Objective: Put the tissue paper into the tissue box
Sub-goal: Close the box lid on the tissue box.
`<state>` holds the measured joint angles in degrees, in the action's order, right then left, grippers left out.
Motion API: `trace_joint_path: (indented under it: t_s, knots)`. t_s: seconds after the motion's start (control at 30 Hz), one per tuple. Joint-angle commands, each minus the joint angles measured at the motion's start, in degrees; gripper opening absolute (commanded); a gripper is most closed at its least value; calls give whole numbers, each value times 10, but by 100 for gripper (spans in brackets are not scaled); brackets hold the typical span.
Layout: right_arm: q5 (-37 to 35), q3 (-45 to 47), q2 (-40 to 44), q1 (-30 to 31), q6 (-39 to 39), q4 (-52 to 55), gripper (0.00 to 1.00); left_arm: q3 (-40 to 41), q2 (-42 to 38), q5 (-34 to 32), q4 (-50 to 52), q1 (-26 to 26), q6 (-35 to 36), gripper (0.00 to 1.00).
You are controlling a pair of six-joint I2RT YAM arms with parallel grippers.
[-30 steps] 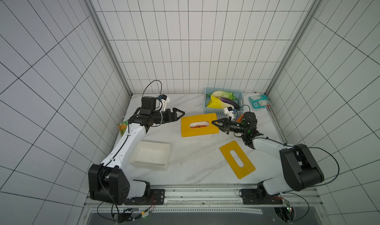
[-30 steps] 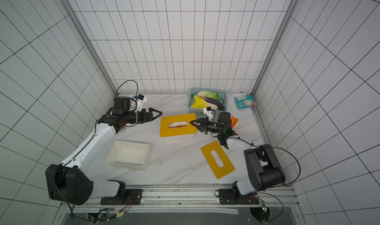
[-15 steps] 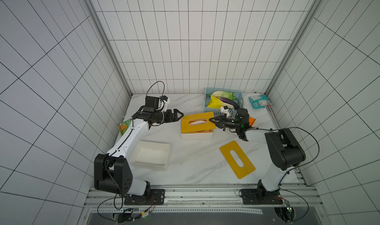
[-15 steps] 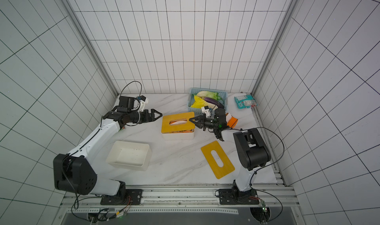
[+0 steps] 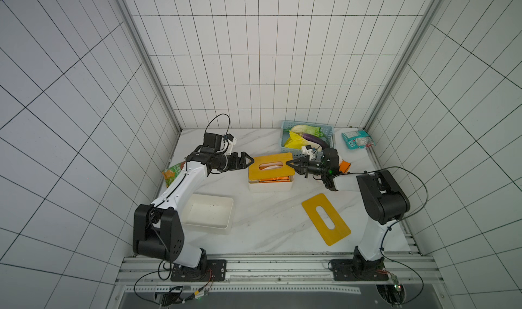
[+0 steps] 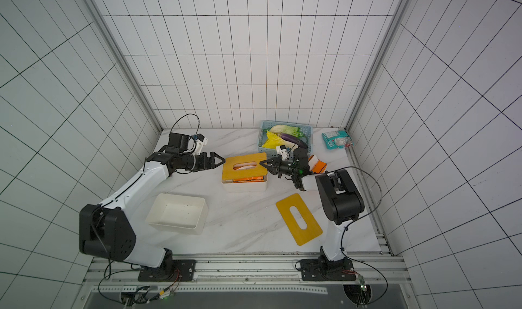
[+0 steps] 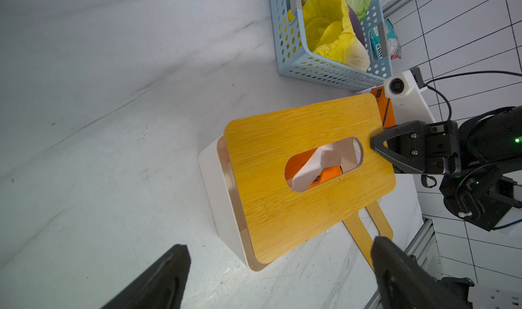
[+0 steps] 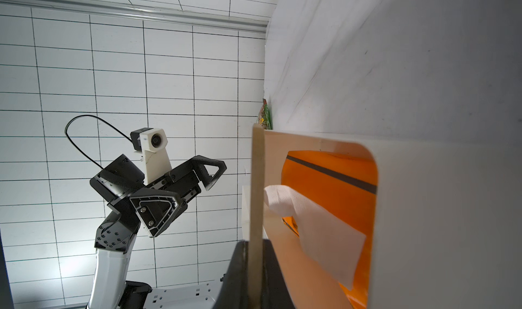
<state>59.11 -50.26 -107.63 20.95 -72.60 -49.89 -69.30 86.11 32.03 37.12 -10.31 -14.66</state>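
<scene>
The white tissue box [image 5: 269,186] [image 6: 244,186] stands mid-table. Its yellow wooden lid [image 5: 261,172] [image 6: 234,172] hangs just over it, shifted off the rim. My right gripper [image 5: 291,163] [image 8: 255,254] is shut on the lid's [image 8: 256,208] right edge. An orange pack [image 8: 339,197] lies inside the box [image 8: 423,208]. A white sheet of tissue paper [image 7: 319,160] [image 8: 316,228] rises from the pack toward the lid's slot. My left gripper [image 5: 248,160] [image 7: 279,244] is open, holding nothing, level with the lid's [image 7: 268,157] left edge and just clear of it.
An empty white box [image 5: 207,214] sits front left. A second yellow lid [image 5: 326,218] lies front right. A blue basket [image 5: 308,152] of vegetables and a teal packet [image 5: 357,139] are at the back. A green snack bag [image 5: 173,172] lies by the left wall.
The right arm has come down with the lid in its grip, and more of the white box now shows beneath. The left gripper stays open beside the lid.
</scene>
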Motion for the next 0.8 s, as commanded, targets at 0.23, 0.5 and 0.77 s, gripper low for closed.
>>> trace_joint_path:
  t_s: [0.23, 0.5, 0.77]
  knots:
    - [14, -17, -19, -5, 15, -23, 0, -14, 36, 6, 18, -10, 13, 98]
    - [16, -24, -27, 0, 18, -16, 0, -32, 59, 8, 51, -13, 19, 98]
    - [26, -25, -23, 6, 20, -7, 0, -38, 68, 8, 58, -13, 19, 98]
